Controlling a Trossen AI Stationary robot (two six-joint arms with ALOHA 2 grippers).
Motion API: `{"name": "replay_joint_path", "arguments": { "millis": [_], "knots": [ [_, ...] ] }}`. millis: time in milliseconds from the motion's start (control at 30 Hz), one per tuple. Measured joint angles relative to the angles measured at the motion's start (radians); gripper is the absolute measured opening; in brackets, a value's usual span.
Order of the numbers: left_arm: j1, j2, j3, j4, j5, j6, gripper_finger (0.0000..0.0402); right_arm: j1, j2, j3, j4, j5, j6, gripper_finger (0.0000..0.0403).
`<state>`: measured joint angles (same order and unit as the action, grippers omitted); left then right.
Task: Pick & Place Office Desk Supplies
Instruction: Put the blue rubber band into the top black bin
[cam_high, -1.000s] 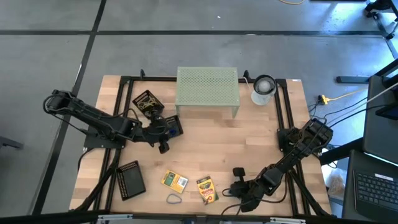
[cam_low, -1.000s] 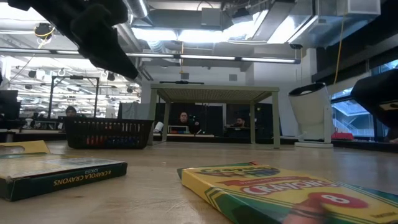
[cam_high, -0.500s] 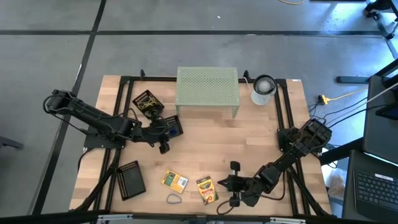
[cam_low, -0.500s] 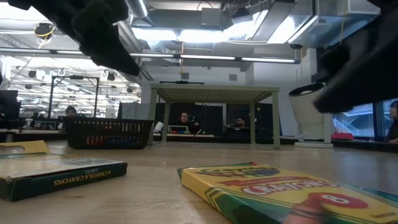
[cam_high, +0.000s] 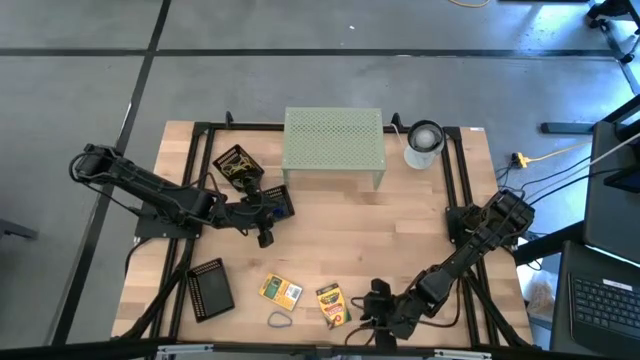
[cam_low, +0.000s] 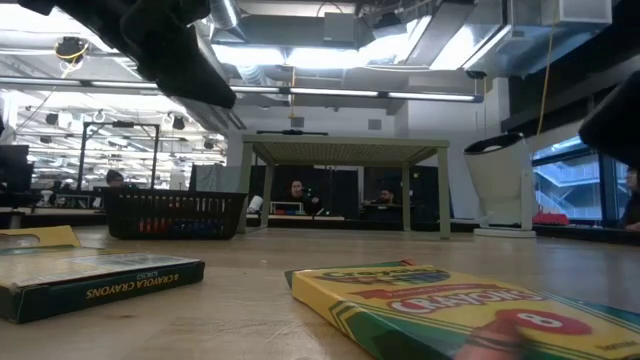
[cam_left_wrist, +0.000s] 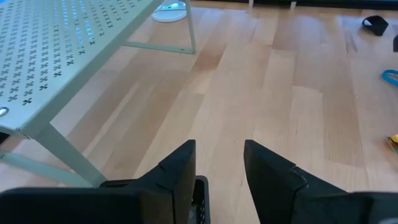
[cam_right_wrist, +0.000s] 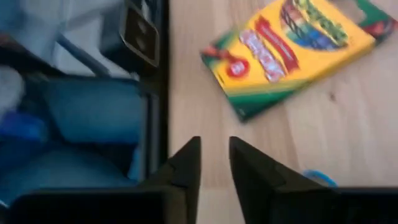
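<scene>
Beside the nearer crayon box (cam_high: 331, 304) we see the right gripper (cam_high: 377, 312), jaws narrowly apart and empty (second crayon box (cam_high: 281, 291) just beyond); the left gripper (cam_high: 266, 232), also parted, hovers well away from it.

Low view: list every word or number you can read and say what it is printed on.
"8 CRAYOLA CRAYONS": side of the left crayon box, printed upside down.
"CRAYONS", "8": front face of the right crayon box.
Brand lettering on that face reads "Crayola".
Nothing else is readable.
</scene>
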<state>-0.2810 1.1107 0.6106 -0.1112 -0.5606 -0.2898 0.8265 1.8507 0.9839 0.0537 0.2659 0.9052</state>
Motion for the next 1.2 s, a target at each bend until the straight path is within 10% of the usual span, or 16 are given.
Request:
{"name": "replay_joint_path", "arguments": {
  "millis": [600,1200],
  "knots": [
    [0.000,0.000,0.000,-0.002,0.002,-0.003,0.0130,-0.002,0.035,0.047,-0.384,0.007,-0.104,0.0243],
    [0.000,0.000,0.000,-0.004,0.004,-0.003,0.0130,-0.002,0.070,0.046,-0.385,0.094,-0.045,0.0087]
  ]
}}
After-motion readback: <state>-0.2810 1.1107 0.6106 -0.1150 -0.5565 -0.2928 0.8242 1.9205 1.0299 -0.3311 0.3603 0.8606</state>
